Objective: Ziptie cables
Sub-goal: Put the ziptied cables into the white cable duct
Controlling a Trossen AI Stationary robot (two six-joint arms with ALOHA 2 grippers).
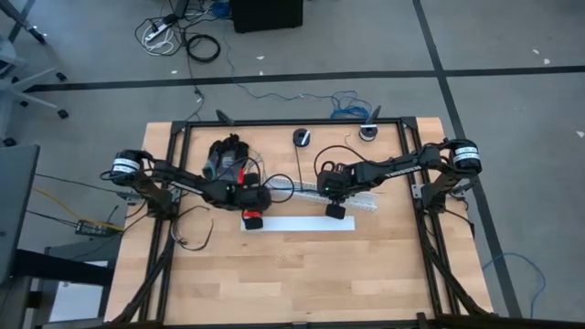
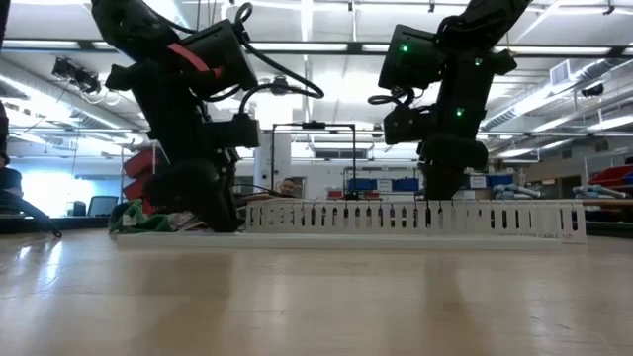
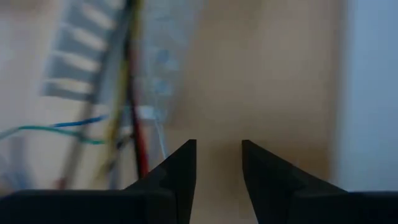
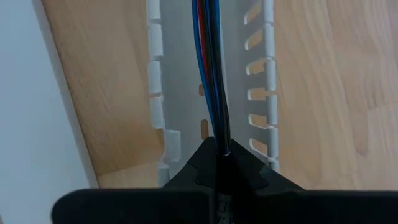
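Observation:
A white slotted duct lies on the wooden table, and the cables, a bundle of dark, blue and red wires, run along its channel. My right gripper stands over the duct, shut on the bundle. My left gripper hangs low at the duct's left end, open, with only bare table between its fingers. Blurred wires and the duct's end lie beside it. My right gripper pinches the cable bundle between its two fingers, inside the duct's channel between the two slotted walls. The fingers come steeply from above and lie across the bundle. Beyond the fingers the bundle runs straight along the channel.
A flat white strip lies on the table just on the near side of the duct. A dark and green heap sits at the far left. Two small round things stand at the far edge. Black frame rails line both sides.

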